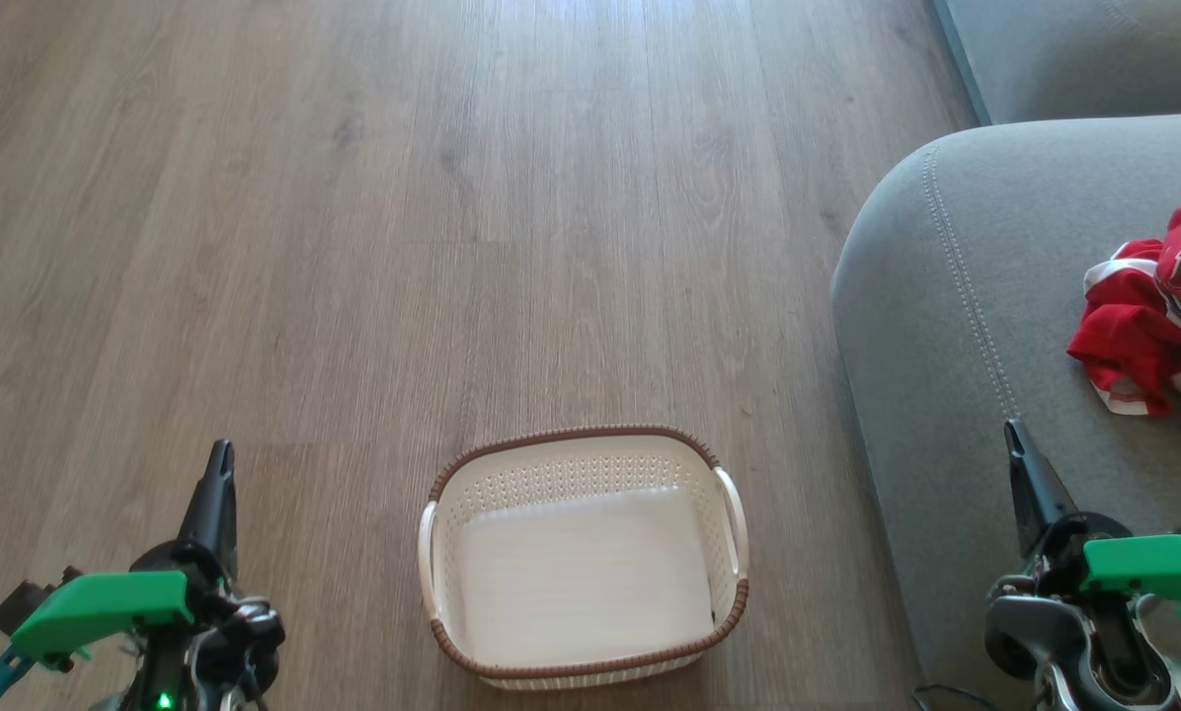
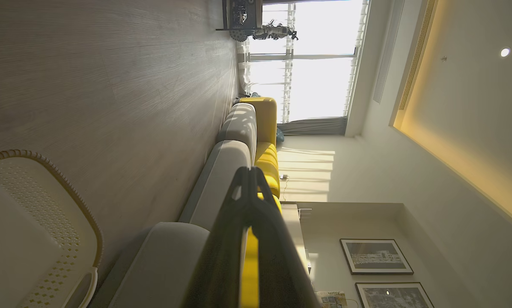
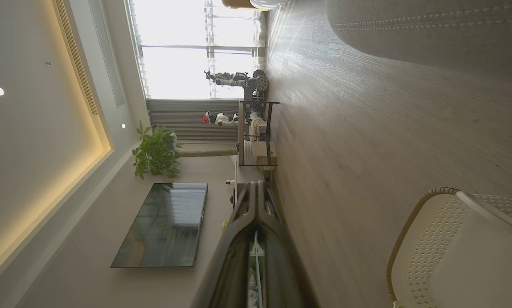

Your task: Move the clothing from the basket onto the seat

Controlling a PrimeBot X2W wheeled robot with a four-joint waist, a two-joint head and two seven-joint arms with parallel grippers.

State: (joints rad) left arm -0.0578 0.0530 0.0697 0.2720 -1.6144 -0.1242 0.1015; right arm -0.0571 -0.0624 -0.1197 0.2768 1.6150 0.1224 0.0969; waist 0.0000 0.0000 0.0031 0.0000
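Left pincer (image 1: 221, 456) and right pincer (image 1: 1014, 434) are both closed tight, gripping nothing.

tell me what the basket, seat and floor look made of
The basket looks like smooth cream moulded plastic, with punched holes and a brown woven-look rim. The seat looks like matte grey fabric, with double stitched seams. The floor looks like wood or wood-look planks, with grain and joints showing.
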